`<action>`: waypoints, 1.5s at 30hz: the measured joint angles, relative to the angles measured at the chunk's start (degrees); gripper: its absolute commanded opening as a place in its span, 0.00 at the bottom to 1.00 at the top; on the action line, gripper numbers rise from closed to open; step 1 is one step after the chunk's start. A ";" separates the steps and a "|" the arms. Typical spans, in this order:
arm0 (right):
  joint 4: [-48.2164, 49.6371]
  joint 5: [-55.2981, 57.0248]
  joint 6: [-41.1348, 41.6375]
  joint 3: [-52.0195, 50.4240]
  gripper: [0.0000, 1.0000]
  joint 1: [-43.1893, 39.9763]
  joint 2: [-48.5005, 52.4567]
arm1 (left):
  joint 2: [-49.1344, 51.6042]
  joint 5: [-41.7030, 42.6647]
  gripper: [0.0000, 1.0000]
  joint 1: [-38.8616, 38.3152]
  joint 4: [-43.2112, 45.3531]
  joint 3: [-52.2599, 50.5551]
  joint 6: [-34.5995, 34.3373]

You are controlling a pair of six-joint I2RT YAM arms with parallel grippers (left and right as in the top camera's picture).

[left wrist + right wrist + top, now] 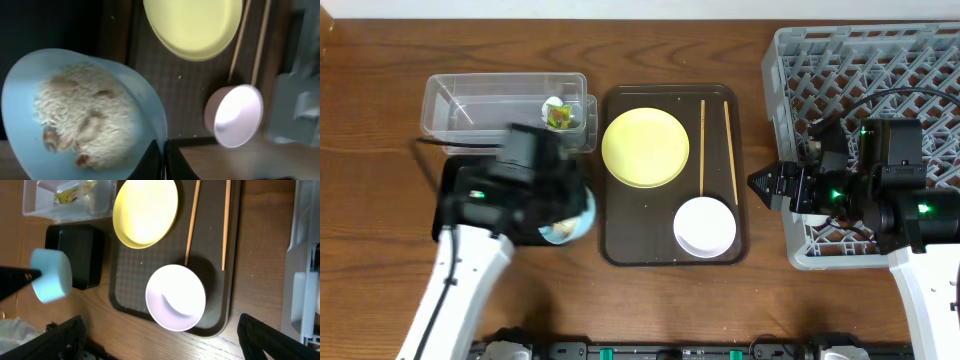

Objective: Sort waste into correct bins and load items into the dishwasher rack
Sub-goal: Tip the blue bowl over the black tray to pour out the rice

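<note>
My left gripper (165, 161) is shut on the rim of the light-blue bowl (30, 80), which holds rice and beige bits (85, 115). In the overhead view the bowl (572, 222) is tilted at the black tray's (448, 200) right edge. The green-and-yellow wrapper (559, 116) lies in the clear tub (470, 100). The yellow plate (645, 147), chopsticks (702, 140) and white bowl (705, 227) lie on the brown tray (620, 240). My right gripper (765, 187) is open and empty between the brown tray and the grey rack (880, 60); its fingers (161, 324) point toward the white bowl (175, 297).
The rack fills the right side, with my right arm over its front part. A whitish crumpled thing (14, 330) shows at the bottom left edge of the right wrist view. Bare wood runs along the table's front.
</note>
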 measured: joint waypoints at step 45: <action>0.74 0.00 0.00 0.00 0.93 0.00 0.09 | 27.85 64.54 0.06 44.17 1.25 -7.69 31.78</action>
